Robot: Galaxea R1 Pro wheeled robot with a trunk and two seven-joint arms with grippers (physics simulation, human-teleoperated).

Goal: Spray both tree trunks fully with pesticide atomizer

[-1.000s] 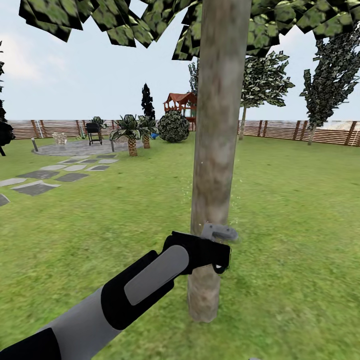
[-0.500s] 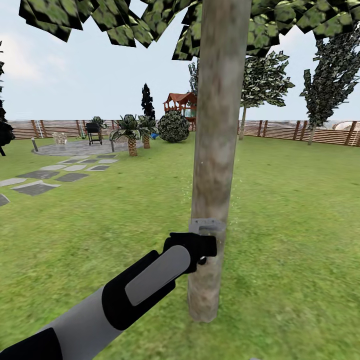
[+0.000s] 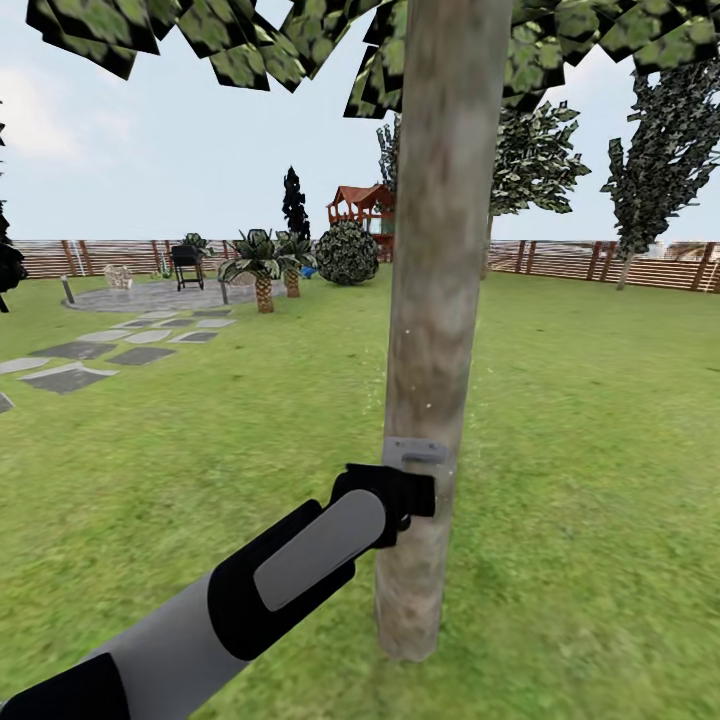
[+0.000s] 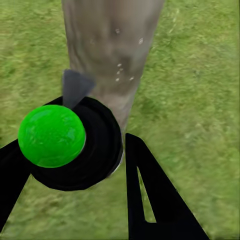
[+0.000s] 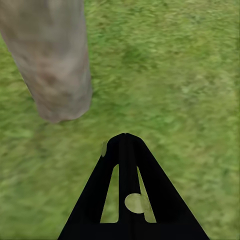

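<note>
Nozzle swung back onto trunk (image 3: 430, 330) | left gripper (image 4: 75, 165) grasps atomizer (image 4: 70, 142) | right gripper (image 5: 126, 137) clenched, empty | coverage unfinished, second tree likely left

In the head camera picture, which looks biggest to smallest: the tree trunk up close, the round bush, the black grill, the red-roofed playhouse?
1. Tree trunk, largely because it is nearest.
2. Round bush.
3. Playhouse, partly hidden behind the trunk, so unsure against the bush.
4. Grill.

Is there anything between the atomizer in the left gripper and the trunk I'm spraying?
Nothing visible. The left gripper holds the atomizer with its grey nozzle pointed at the tree trunk, and the left wrist view shows just bare bark ahead, flecked with pale specks.
</note>
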